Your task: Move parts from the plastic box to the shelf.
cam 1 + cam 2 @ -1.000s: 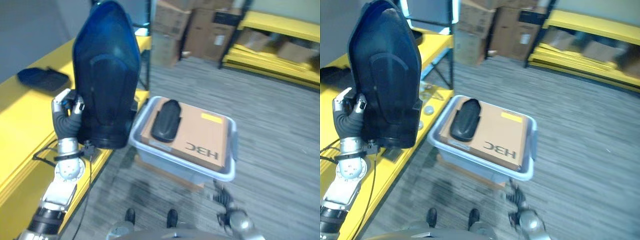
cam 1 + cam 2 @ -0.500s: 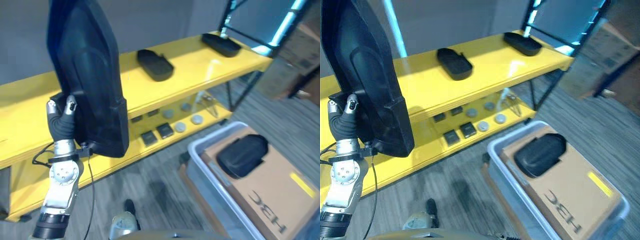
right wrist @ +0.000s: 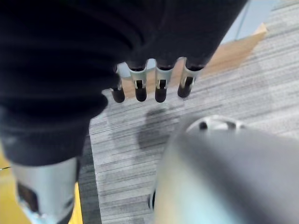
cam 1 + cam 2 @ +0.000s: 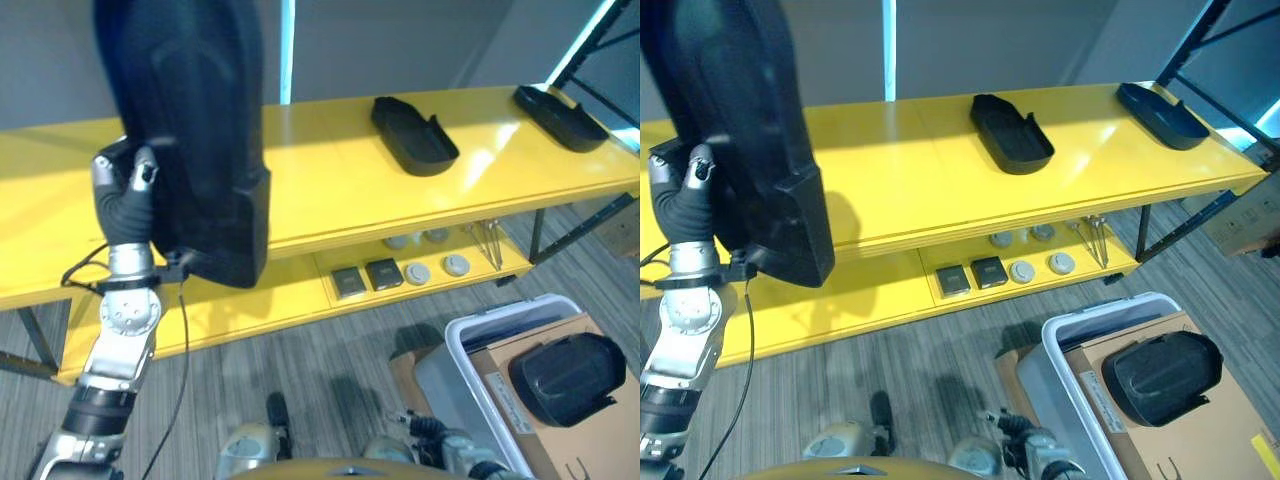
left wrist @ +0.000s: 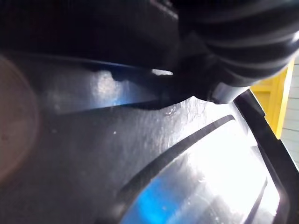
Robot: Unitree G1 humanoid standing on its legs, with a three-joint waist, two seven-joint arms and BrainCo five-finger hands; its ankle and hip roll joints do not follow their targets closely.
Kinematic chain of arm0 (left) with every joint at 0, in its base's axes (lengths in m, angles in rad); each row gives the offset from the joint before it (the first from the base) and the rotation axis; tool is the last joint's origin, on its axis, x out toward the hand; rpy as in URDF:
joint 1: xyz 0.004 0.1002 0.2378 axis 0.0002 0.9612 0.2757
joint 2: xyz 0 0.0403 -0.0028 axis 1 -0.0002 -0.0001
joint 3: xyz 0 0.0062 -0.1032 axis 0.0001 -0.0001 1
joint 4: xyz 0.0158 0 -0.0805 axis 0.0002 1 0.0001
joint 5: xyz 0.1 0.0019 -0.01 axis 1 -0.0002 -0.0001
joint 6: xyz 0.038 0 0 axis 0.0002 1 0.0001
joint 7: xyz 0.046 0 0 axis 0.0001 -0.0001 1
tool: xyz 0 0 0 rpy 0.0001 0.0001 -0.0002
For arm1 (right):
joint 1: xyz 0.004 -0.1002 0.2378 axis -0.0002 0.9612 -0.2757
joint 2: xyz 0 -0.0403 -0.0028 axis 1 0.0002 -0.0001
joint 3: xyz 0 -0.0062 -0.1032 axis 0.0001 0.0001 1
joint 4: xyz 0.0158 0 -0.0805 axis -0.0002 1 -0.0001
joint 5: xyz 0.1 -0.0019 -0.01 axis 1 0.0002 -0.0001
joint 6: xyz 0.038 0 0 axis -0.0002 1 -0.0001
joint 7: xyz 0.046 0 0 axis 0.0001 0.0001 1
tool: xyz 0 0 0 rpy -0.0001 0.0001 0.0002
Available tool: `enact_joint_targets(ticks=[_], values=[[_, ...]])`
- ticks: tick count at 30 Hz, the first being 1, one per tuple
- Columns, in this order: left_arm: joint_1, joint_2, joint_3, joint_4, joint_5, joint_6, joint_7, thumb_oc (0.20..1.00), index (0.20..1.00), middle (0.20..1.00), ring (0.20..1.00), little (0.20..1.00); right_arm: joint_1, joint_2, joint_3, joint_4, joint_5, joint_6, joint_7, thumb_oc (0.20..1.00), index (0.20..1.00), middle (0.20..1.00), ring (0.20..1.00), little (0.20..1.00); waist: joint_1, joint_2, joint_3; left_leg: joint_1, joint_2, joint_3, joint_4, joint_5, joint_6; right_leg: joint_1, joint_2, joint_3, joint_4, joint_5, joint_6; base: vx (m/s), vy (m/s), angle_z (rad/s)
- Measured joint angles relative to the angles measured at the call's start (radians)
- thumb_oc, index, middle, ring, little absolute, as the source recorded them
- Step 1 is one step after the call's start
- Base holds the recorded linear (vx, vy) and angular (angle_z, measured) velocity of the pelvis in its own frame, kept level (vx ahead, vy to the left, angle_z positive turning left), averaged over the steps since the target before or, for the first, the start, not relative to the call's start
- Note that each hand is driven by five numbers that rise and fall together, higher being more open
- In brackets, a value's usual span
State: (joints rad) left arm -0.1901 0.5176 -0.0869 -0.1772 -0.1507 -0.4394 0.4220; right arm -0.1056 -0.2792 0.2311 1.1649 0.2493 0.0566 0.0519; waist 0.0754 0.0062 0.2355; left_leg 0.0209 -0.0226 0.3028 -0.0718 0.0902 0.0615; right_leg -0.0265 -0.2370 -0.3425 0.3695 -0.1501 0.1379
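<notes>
My left hand (image 4: pixel 124 198) is shut on the edge of a large black moulded part (image 4: pixel 192 130) and holds it upright in front of the yellow shelf (image 4: pixel 330 195), at its left end. The left wrist view shows that part's glossy surface (image 5: pixel 140 154) from very close. Two smaller black parts (image 4: pixel 413 136) (image 4: pixel 560 106) lie on the shelf's top board to the right. The grey plastic box (image 4: pixel 500 315) stands on the floor at lower right, with another black part (image 4: pixel 566 378) on cardboard inside. My right hand (image 3: pixel 161 86) hangs low over the floor, fingers straight, holding nothing.
The shelf's lower board carries several small round and square items (image 4: pixel 400 272). A dark upright post (image 4: pixel 1145 235) stands at the shelf's right end. Grey striped floor (image 4: pixel 300 350) lies between the shelf and the box.
The camera has swung left from the box towards the shelf, so the whole picture shifted. My left hand still holds the large black part upright.
</notes>
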Motion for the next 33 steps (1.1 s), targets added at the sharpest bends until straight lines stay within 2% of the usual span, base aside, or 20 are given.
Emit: enact_joint_targets(ticks=[1, 2, 4, 5, 6, 7, 8, 10, 13, 15, 16, 17, 20, 22, 26, 28, 33], values=[[-0.002, 0.006, -0.018, 0.000, 0.002, 0.003, 0.014, 0.200, 0.200, 0.200, 0.200, 0.200, -0.007, -0.001, 0.002, 0.000, -0.023, -0.008, -0.014, 1.000, 1.000, 1.000, 1.000, 1.000, 0.000, -0.002, -0.001, 0.002, -0.008, -0.004, 0.000, -0.002, 0.003, -0.009, 0.016, -0.001, -0.107, 0.023, -0.017, 0.12, -0.194, 0.36], [-0.003, 0.012, -0.029, 0.000, 0.006, 0.004, 0.021, 0.200, 0.200, 0.200, 0.200, 0.200, -0.005, 0.000, 0.004, -0.001, -0.030, -0.016, -0.019, 1.000, 1.000, 1.000, 1.000, 1.000, -0.007, 0.001, 0.000, 0.005, -0.021, -0.021, 0.002, -0.009, 0.008, -0.015, 0.018, 0.002, -0.196, 0.056, -0.017, 0.22, -0.382, 0.61], [-0.039, 0.002, -0.074, 0.023, 0.005, 0.016, 0.031, 0.200, 0.200, 0.200, 0.200, 0.200, 0.010, -0.007, 0.036, 0.000, -0.030, -0.029, -0.041, 1.000, 1.000, 1.000, 1.000, 1.000, -0.042, 0.017, -0.005, 0.007, -0.046, -0.117, 0.004, -0.009, 0.008, 0.004, 0.052, 0.109, -0.371, 0.151, -0.001, 0.17, -0.357, 1.10], [-0.064, -0.012, -0.095, 0.036, 0.005, 0.027, 0.031, 0.200, 0.200, 0.200, 0.200, 0.200, 0.017, -0.006, 0.036, -0.001, -0.023, -0.028, -0.048, 1.000, 1.000, 1.000, 1.000, 1.000, -0.061, 0.030, -0.010, -0.005, -0.051, -0.169, 0.012, -0.013, 0.014, 0.010, 0.066, 0.180, -0.413, 0.178, 0.005, 0.08, -0.230, 1.55], [-0.075, -0.024, -0.107, 0.034, 0.006, 0.040, 0.031, 0.200, 0.200, 0.200, 0.200, 0.200, 0.024, -0.001, 0.035, 0.004, -0.018, -0.019, -0.051, 1.000, 1.000, 1.000, 1.000, 1.000, -0.087, 0.037, -0.010, -0.008, -0.054, -0.201, 0.015, -0.016, 0.017, 0.015, 0.074, 0.219, -0.429, 0.200, 0.015, 0.08, -0.296, 1.50], [-0.070, -0.031, -0.110, 0.033, 0.006, 0.047, 0.031, 0.200, 0.200, 0.200, 0.200, 0.200, 0.028, 0.006, 0.031, 0.013, -0.017, -0.015, -0.052, 1.000, 1.000, 1.000, 1.000, 1.000, -0.102, 0.034, -0.011, 0.001, -0.055, -0.201, 0.005, -0.015, 0.017, 0.016, 0.073, 0.224, -0.429, 0.214, 0.021, 0.13, -0.428, 1.30], [-0.031, -0.031, -0.108, 0.014, 0.007, 0.071, 0.035, 0.200, 0.200, 0.200, 0.200, 0.200, 0.047, 0.014, 0.013, 0.014, -0.009, -0.008, -0.053, 1.000, 1.000, 1.000, 1.000, 1.000, -0.095, 0.021, -0.018, 0.019, -0.059, -0.175, -0.002, -0.001, -0.002, 0.031, 0.065, 0.189, -0.428, 0.242, 0.011, 0.14, -0.431, 0.70], [0.040, -0.025, -0.105, -0.028, 0.006, 0.103, 0.056, 0.200, 0.200, 0.200, 0.200, 0.200, 0.065, 0.018, 0.009, 0.023, -0.002, -0.001, -0.047, 1.000, 1.000, 1.000, 1.000, 1.000, -0.062, 0.002, -0.032, 0.034, -0.059, -0.172, -0.008, -0.006, 0.003, 0.058, 0.070, 0.157, -0.458, 0.267, -0.011, 0.10, -0.278, 0.22], [0.099, -0.022, -0.089, -0.044, 0.007, 0.142, 0.082, 0.200, 0.200, 0.200, 0.200, 0.200, 0.073, 0.016, -0.005, 0.029, -0.035, 0.006, -0.036, 1.000, 1.000, 1.000, 1.000, 1.000, -0.036, -0.026, -0.054, 0.033, -0.059, -0.180, -0.012, -0.009, 0.008, 0.089, 0.062, 0.135, -0.458, 0.276, -0.020, -0.01, -0.174, 0.09], [0.114, -0.018, -0.080, -0.039, 0.024, 0.163, 0.118, 0.200, 0.200, 0.200, 0.200, 0.200, 0.074, 0.006, 0.044, 0.025, -0.069, 0.009, -0.025, 1.000, 1.000, 1.000, 1.000, 1.000, -0.027, -0.033, -0.062, 0.007, -0.045, -0.177, -0.012, 0.000, -0.021, 0.091, 0.070, 0.133, -0.460, 0.280, -0.021, -0.09, -0.028, -0.03], [0.113, -0.018, -0.082, -0.036, 0.029, 0.168, 0.134, 0.200, 0.200, 0.200, 0.200, 0.200, 0.072, -0.002, 0.065, 0.016, -0.070, 0.010, -0.016, 1.000, 1.000, 1.000, 1.000, 1.000, -0.030, -0.027, -0.063, -0.008, -0.030, -0.175, -0.013, 0.000, -0.033, 0.075, 0.081, 0.127, -0.460, 0.290, -0.023, -0.06, 0.030, 0.08], [0.110, -0.018, -0.087, -0.035, 0.037, 0.173, 0.149, 0.200, 0.200, 0.200, 0.200, 0.200, 0.070, -0.024, 0.080, -0.001, -0.071, 0.018, -0.008, 1.000, 1.000, 1.000, 1.000, 1.000, -0.041, -0.001, -0.055, -0.027, 0.002, -0.158, -0.013, 0.008, -0.048, 0.056, 0.103, 0.106, -0.456, 0.290, -0.040, -0.04, 0.029, 0.18], [0.089, -0.038, -0.109, 0.040, 0.037, 0.171, 0.177, 0.200, 0.200, 0.200, 0.200, 0.200, 0.073, -0.074, 0.079, -0.001, -0.067, 0.029, -0.008, 1.000, 1.000, 1.000, 1.000, 1.000, -0.062, 0.042, -0.035, -0.026, 0.030, -0.110, -0.007, 0.014, -0.056, 0.056, 0.120, 0.099, -0.456, 0.281, -0.053, 0.02, 0.041, 0.05], [0.085, -0.043, -0.104, 0.091, 0.037, 0.173, 0.191, 0.200, 0.200, 0.200, 0.200, 0.200, 0.084, -0.094, 0.064, 0.001, -0.037, 0.036, -0.008, 1.000, 1.000, 1.000, 1.000, 1.000, -0.081, 0.061, -0.025, -0.017, 0.039, -0.112, -0.012, 0.019, -0.066, 0.061, 0.133, 0.114, -0.460, 0.262, -0.060, 0.18, 0.072, -0.12], [0.050, -0.045, -0.095, 0.123, 0.052, 0.194, 0.217, 0.200, 0.200, 0.200, 0.200, 0.200, 0.125, -0.086, 0.019, 0.015, 0.000, 0.036, -0.008, 1.000, 1.000, 1.000, 1.000, 1.000, -0.109, 0.055, -0.018, -0.003, 0.047, -0.109, -0.012, 0.012, -0.067, 0.070, 0.142, 0.126, -0.460, 0.253, -0.064, 0.14, 0.116, -0.04], [-0.028, -0.032, -0.098, 0.167, 0.079, 0.213, 0.246, 0.200, 0.200, 0.200, 0.200, 0.200, 0.142, -0.087, 0.002, 0.023, -0.004, 0.034, -0.003, 1.000, 1.000, 1.000, 1.000, 1.000, -0.122, 0.057, -0.013, -0.003, 0.045, -0.107, -0.013, 0.011, -0.067, 0.066, 0.143, 0.141, -0.460, 0.252, -0.063, 0.11, 0.099, -0.08], [-0.175, -0.010, -0.088, 0.301, 0.075, 0.256, 0.310, 0.200, 0.200, 0.200, 0.200, 0.200, 0.158, -0.087, 0.041, -0.050, -0.019, 0.036, 0.026, 1.000, 1.000, 1.000, 1.000, 1.000, -0.170, 0.060, 0.009, -0.007, 0.042, -0.068, -0.014, 0.008, -0.067, 0.040, 0.139, 0.178, -0.461, 0.263, -0.058, 0.03, 0.084, -0.23]])
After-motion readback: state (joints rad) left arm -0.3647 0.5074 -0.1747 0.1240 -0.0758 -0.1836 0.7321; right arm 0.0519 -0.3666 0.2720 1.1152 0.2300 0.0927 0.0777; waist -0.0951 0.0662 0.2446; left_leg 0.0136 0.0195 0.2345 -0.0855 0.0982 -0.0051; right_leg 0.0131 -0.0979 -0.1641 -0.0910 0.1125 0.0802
